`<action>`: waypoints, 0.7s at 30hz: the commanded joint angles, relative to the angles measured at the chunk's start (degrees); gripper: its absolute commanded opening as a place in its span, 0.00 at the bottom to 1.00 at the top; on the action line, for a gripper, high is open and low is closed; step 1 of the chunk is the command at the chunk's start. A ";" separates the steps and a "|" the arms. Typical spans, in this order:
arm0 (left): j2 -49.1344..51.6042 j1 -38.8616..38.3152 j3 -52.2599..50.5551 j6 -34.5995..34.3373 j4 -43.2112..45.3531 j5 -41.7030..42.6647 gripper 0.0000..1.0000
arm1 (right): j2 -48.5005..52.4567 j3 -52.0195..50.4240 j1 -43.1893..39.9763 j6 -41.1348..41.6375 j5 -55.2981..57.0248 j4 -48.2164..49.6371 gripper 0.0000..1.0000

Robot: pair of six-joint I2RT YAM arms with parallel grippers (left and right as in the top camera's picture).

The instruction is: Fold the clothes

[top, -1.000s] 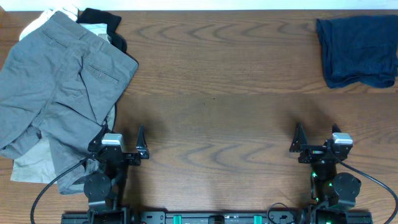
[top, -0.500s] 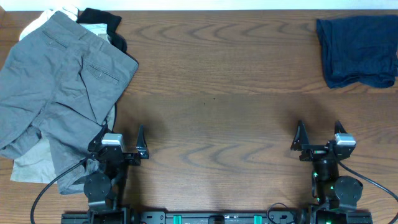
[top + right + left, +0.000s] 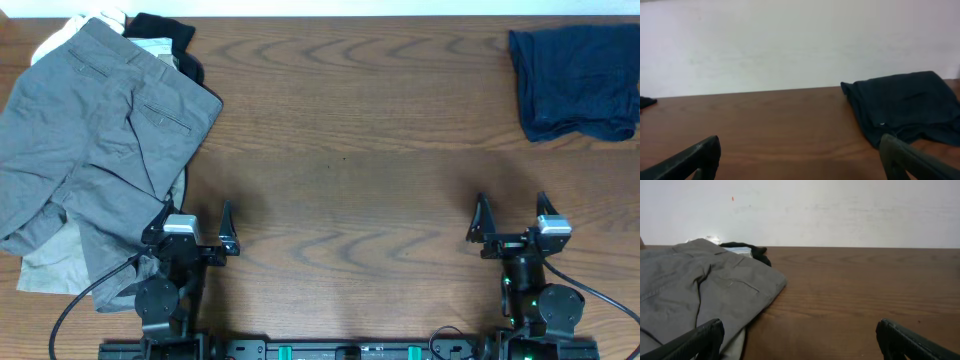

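Note:
Mid-grey shorts (image 3: 95, 140) with a slit back pocket lie spread at the table's left, over a khaki-beige piece (image 3: 45, 268), a white piece (image 3: 70, 30) and a black piece (image 3: 170, 30). They also show in the left wrist view (image 3: 695, 295). A folded navy garment (image 3: 572, 80) lies at the far right corner, also in the right wrist view (image 3: 905, 107). My left gripper (image 3: 192, 222) is open and empty at the front left, its left finger beside the grey shorts' edge. My right gripper (image 3: 510, 212) is open and empty at the front right.
The wooden table (image 3: 350, 150) runs to a white wall (image 3: 840, 210) at the back. The arm bases and cables (image 3: 80, 300) sit at the front edge.
The right gripper has shifted slightly forward and to the right. The left arm and the clothes have not moved.

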 commanded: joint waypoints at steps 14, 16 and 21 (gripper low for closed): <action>19.50 0.28 10.54 -2.89 -1.77 1.16 0.98 | 11.47 7.85 0.48 -2.21 -4.63 -2.58 0.99; 25.09 0.28 15.52 -2.89 -2.73 1.16 0.98 | 16.83 11.52 0.48 -2.29 -5.09 -2.60 0.99; 39.71 0.28 31.17 -2.89 -10.60 1.16 0.98 | 33.94 24.04 0.48 -4.61 -10.23 -2.69 0.99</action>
